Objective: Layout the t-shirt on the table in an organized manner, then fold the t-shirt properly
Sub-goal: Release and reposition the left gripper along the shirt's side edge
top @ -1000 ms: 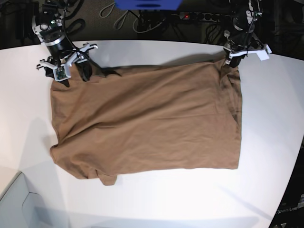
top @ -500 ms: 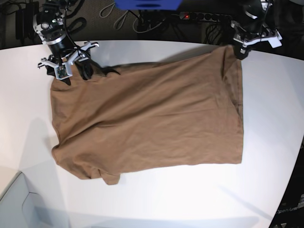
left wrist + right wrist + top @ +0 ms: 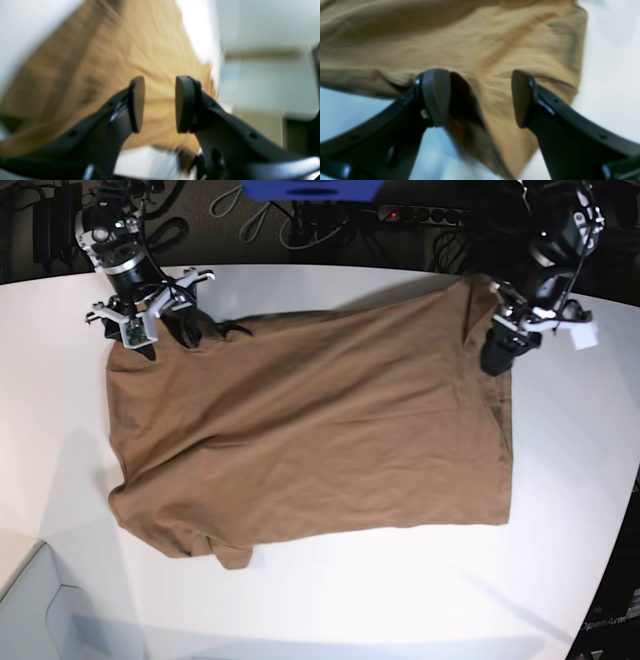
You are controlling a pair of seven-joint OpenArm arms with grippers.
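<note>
The table (image 3: 330, 600) shows a broad bare white stretch along its near side, and beyond that the brown t-shirt (image 3: 310, 430) lies spread nearly flat across the middle, with light wrinkles running over it and a small flap of cloth poking out at its near edge toward the base view's left. Its near edge runs roughly straight across to a squared corner on that view's right, while the side on the view's left bulges outward. At the far corners the two arms meet the cloth. The right gripper (image 3: 160, 332), on the base view's left, sits at the shirt's far corner there; in the right wrist view its fingers (image 3: 436, 96) stand wide apart, with a raised fold of the shirt between them, lying against the left-hand pad but clear of the other, so nothing is clamped. The left gripper (image 3: 497, 352), on the base view's right, hangs over the shirt's far edge near that corner; the left wrist view is blurred, yet its fingers (image 3: 136, 103) plainly show a moderate gap with no cloth between them, the shirt lying below. Past the table's curved far edge are dark cables and a power strip (image 3: 420, 216)
</note>
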